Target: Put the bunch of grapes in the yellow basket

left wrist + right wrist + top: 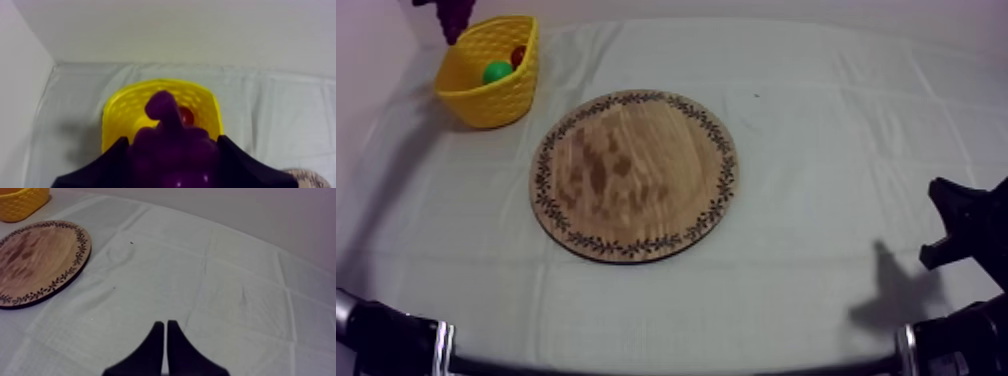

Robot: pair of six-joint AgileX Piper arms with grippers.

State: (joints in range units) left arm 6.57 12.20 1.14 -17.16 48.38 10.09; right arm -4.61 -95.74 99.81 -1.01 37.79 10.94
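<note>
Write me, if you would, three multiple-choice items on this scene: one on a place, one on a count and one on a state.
1. Where is the bunch of grapes?
A. Lying on the cloth
B. In the left gripper, over the yellow basket
C. In the right gripper

2. How many things lie inside the basket?
A. One
B. Two
C. Four

3. How do the right gripper's fingers stand?
A. Shut on nothing
B. Wide open
C. Shut on a banana

Answers:
1 B: in the left wrist view the black fingers clasp the grapes with the basket beneath.
2 B: the top view shows a green item and a small red fruit in it.
3 A: in the right wrist view they lie together as a narrow wedge.
</note>
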